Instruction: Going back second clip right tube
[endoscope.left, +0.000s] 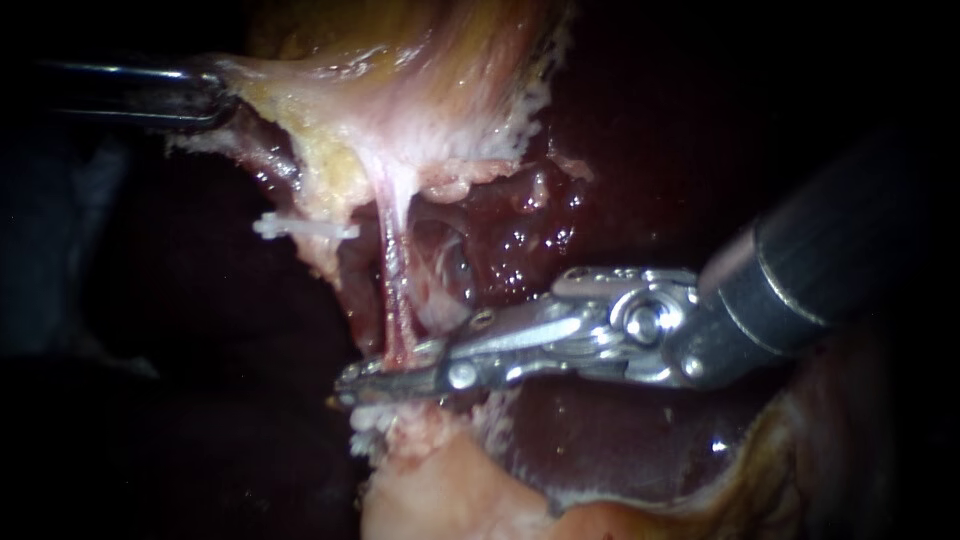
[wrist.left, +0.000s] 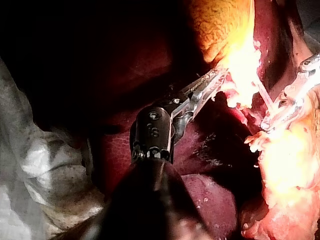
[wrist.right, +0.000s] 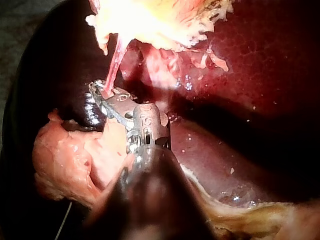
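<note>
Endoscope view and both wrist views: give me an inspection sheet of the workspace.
Surface: liver, dark red, glistening.
Job's things: tube stretched taut below pale tissue; white clip beside it, clear of both instruments.
Clutter: nothing seen.
Instruments: left instrument shut on pale tissue; right instrument shut on tube near its lower end.
Cables: nothing seen.
Surroundings: grey cloth beside the liver, left wrist view.

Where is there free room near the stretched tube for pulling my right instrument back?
Open: the dark gap beside the tube, bordered by the clip above and pale tissue below; also the liver above the right instrument. Crowded: where that instrument meets the tube, and up by the left instrument.
</note>
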